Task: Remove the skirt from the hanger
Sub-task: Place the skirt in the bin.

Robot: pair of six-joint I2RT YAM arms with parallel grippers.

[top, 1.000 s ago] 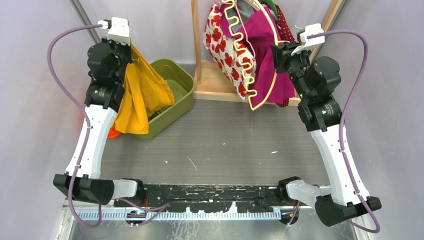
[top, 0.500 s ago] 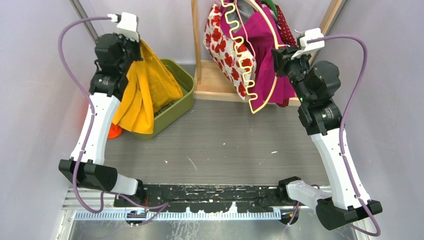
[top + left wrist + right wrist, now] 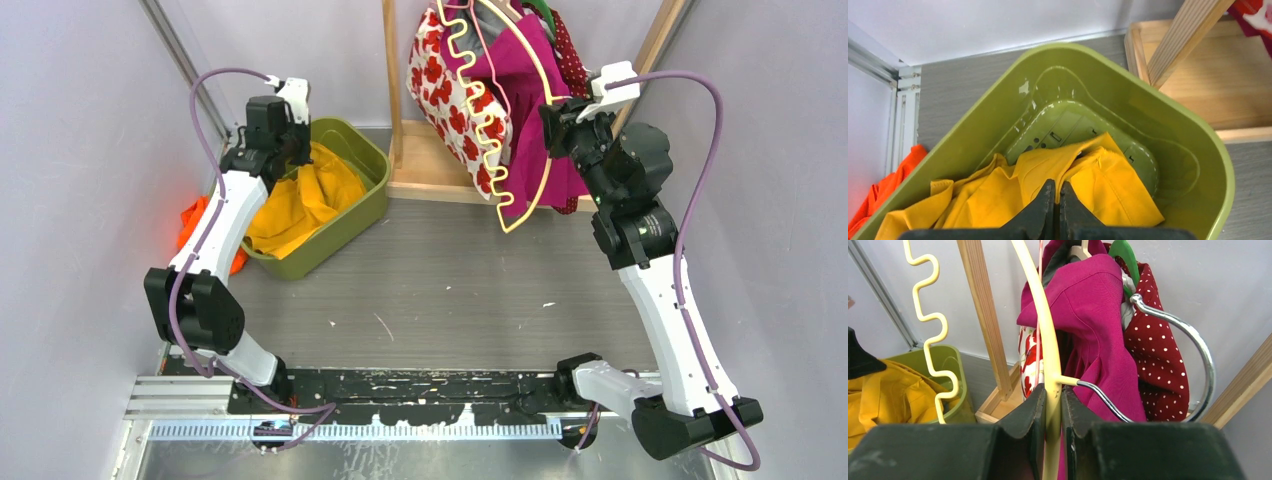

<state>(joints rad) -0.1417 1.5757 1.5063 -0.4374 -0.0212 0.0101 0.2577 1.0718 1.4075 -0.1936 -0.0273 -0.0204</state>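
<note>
The yellow skirt [image 3: 310, 195] lies bunched inside the green bin [image 3: 372, 195], off the hanger. My left gripper [image 3: 293, 163] hangs over the bin, shut on a fold of the skirt [image 3: 998, 200]; that fold sits between the fingertips of the left gripper [image 3: 1058, 192]. The cream plastic hanger [image 3: 545, 150] with a wavy bar hangs bare in front of the clothes rack. My right gripper [image 3: 553, 115] is shut on its curved arm. In the right wrist view the hanger [image 3: 1045, 335] passes between the closed jaws of the right gripper [image 3: 1052, 395], beside its metal hook [image 3: 1193, 340].
A wooden rack [image 3: 395, 90] at the back holds a magenta garment [image 3: 525, 80], a white one with red flowers [image 3: 450, 90] and a red dotted one [image 3: 1158, 360]. An orange cloth [image 3: 195, 215] lies left of the bin by the wall. The bin rim [image 3: 1173, 115] nears the rack base.
My left arm has swung right and down, lowering the hanging yellow skirt into the green bin. The right gripper kept hold of the hanger, which shifted only slightly.
</note>
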